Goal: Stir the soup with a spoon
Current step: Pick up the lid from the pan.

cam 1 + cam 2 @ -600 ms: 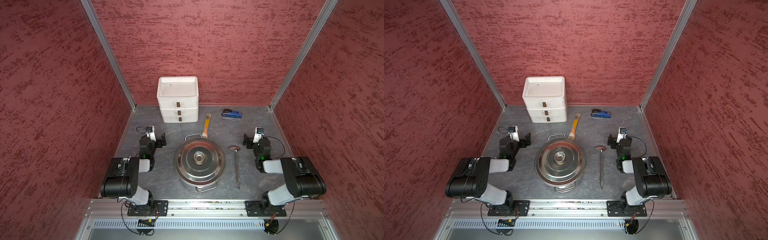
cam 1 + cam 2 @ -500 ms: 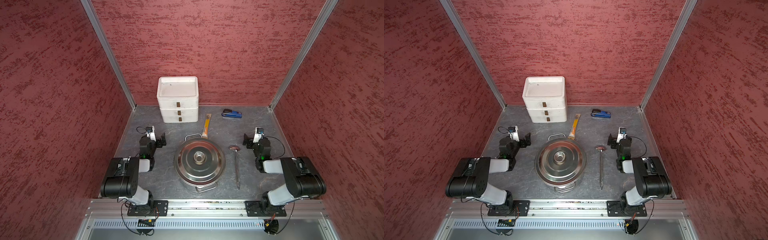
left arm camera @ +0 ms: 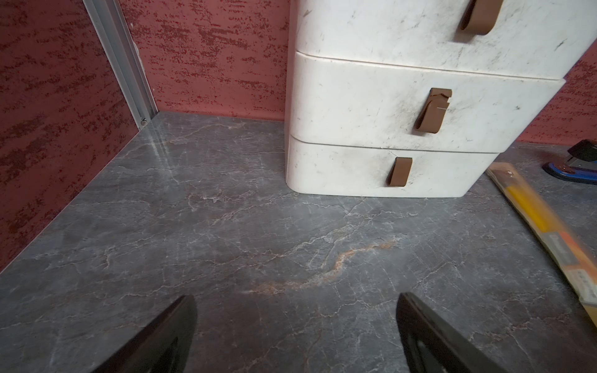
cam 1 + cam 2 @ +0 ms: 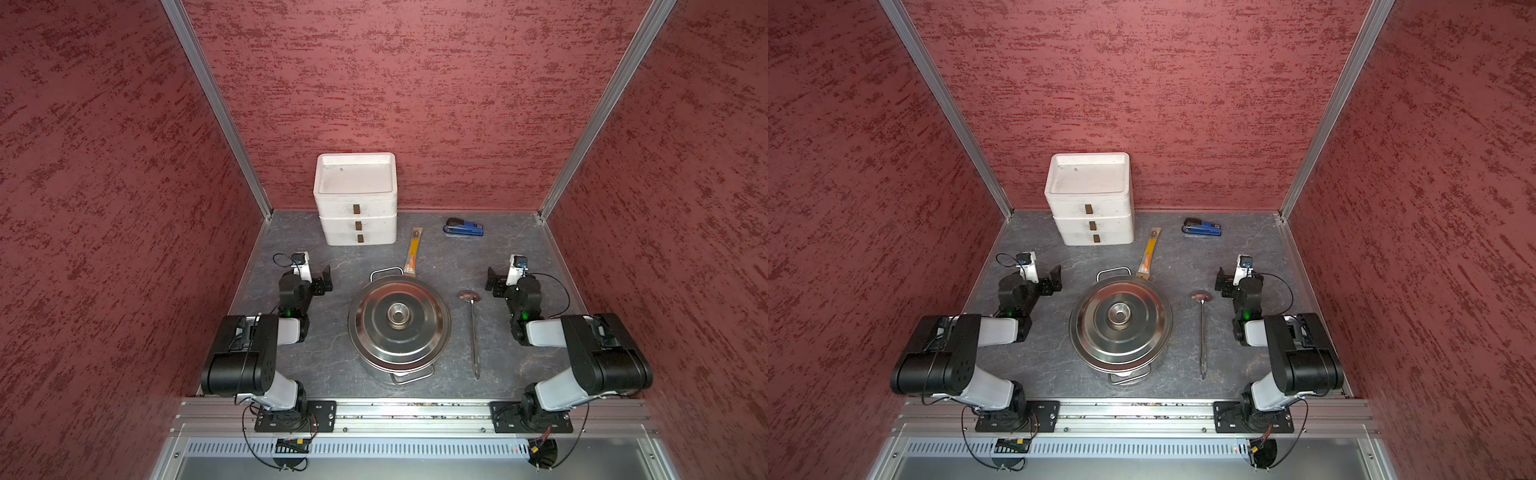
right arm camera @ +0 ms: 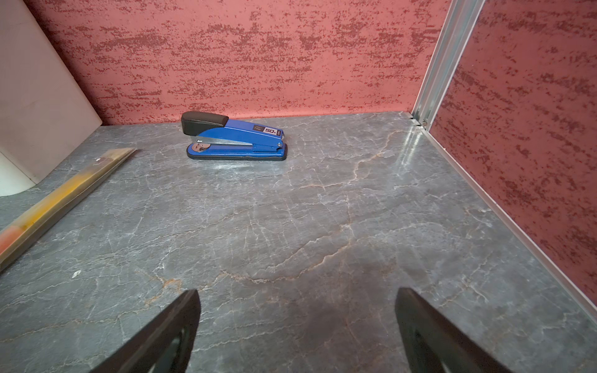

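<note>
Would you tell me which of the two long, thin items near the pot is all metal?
The ladle with the round bowl and slim handle; the other, by the drawers, is an orange-yellow stick.

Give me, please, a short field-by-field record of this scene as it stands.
pot: mid-table, covered by the lid
contents: hidden under the lid
ladle: flat on the table, on the right arm's side of the pot, apart from it, bowl toward the back wall
left gripper: open, empty
right gripper: open, empty
back of table: white drawer unit, orange-yellow stick, blue stapler
task state: not begun; lid on, ladle untouched
</note>
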You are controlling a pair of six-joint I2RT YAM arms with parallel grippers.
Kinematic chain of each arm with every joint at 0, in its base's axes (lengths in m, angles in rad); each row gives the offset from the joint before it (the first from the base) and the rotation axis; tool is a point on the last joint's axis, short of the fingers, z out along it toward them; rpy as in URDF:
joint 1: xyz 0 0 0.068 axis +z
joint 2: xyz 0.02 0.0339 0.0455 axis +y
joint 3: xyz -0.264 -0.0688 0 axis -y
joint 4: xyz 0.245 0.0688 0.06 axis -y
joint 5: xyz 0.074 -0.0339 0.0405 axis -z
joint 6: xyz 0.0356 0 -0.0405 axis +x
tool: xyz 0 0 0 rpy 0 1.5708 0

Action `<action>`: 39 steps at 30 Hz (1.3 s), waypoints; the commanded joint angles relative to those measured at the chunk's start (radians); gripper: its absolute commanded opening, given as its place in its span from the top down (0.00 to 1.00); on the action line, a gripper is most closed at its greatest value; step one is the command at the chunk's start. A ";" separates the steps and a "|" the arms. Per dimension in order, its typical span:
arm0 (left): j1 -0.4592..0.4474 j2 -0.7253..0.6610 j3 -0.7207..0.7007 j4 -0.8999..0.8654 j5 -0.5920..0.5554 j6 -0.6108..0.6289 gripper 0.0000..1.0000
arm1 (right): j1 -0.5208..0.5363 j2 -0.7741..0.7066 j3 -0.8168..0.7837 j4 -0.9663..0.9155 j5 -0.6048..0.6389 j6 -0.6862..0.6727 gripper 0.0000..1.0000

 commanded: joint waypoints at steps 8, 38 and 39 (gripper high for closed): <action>0.014 -0.117 0.082 -0.195 -0.081 -0.052 0.00 | -0.009 -0.049 0.000 0.017 0.041 0.012 0.02; -0.216 -0.406 0.592 -1.643 0.213 -0.493 0.00 | 0.741 -0.418 0.933 -1.990 -0.464 -0.013 0.02; -0.218 -0.411 0.593 -1.642 0.192 -0.490 0.00 | 0.769 -0.410 0.933 -1.986 -0.451 -0.022 0.02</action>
